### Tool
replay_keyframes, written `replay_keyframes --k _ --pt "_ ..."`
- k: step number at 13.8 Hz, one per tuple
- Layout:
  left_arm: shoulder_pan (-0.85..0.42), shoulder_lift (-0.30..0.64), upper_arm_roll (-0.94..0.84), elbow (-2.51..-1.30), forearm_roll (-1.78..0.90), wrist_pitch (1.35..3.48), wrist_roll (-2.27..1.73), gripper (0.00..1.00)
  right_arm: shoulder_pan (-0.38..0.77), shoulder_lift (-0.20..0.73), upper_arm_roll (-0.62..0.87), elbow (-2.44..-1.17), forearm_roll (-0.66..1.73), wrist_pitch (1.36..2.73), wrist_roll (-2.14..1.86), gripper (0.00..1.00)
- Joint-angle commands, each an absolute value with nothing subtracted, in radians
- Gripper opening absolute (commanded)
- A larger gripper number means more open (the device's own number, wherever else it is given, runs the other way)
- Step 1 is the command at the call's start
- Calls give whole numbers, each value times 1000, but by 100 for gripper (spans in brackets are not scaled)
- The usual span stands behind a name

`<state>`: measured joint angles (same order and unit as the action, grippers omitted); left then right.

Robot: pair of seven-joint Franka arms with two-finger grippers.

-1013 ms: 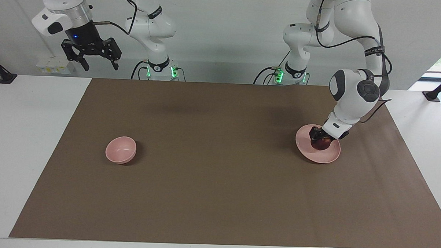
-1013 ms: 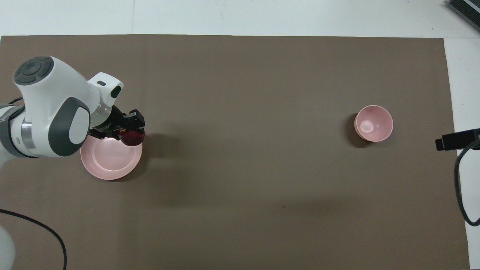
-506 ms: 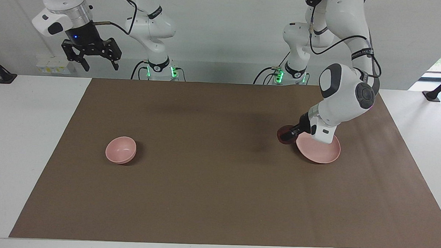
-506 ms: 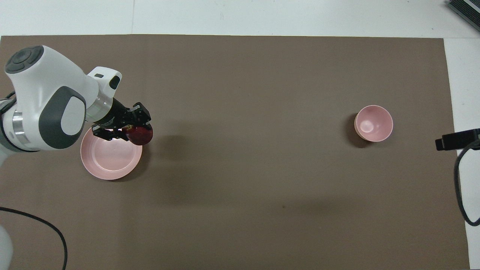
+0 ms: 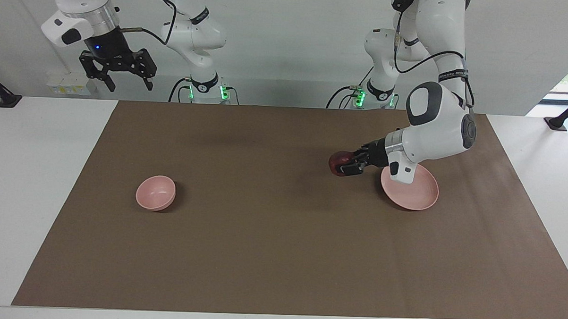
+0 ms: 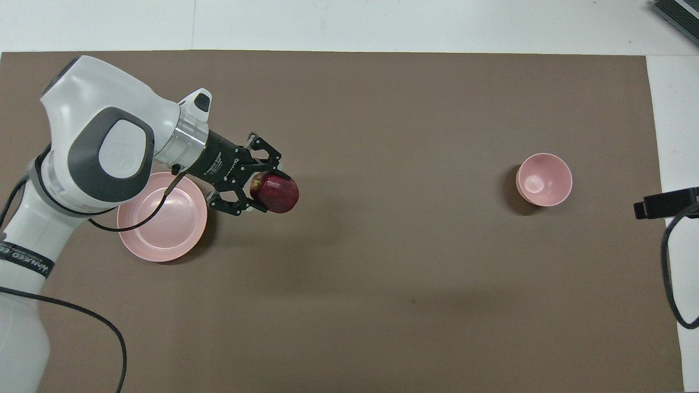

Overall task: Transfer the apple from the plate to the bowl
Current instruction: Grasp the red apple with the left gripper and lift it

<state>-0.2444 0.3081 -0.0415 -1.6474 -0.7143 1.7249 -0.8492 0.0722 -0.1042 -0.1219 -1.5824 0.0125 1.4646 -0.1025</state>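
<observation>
My left gripper (image 5: 344, 165) (image 6: 273, 192) is shut on the dark red apple (image 5: 338, 163) (image 6: 279, 194) and holds it in the air over the brown mat, just off the plate's rim toward the right arm's end. The pale pink plate (image 5: 417, 195) (image 6: 158, 229) lies bare on the mat under the left arm's wrist. The small deep pink bowl (image 5: 155, 192) (image 6: 544, 179) stands on the mat toward the right arm's end, with nothing in it. My right gripper (image 5: 124, 80) hangs open, high over the table's edge at its own end, and the arm waits there.
A brown mat (image 5: 271, 253) (image 6: 382, 305) covers most of the white table. A black cable (image 6: 82, 327) trails over the mat near the left arm's base. A dark piece of the right arm (image 6: 663, 203) shows at the overhead view's edge beside the bowl.
The left gripper has lifted the apple off the plate and carried it past the rim toward the bowl's end of the table. The right arm has not moved.
</observation>
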Motion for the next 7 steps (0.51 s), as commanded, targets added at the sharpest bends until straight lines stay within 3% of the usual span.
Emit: replay_keyframes --k 1,7 --pt "-247 328 -80 -1609 -755 1692 -891 0 63 -121 -118 -1601 25 1477 -120 100" --pt "-247 327 -170 -1611 -924 1678 -997 0 63 -121 -118 -1601 25 1477 -120 100"
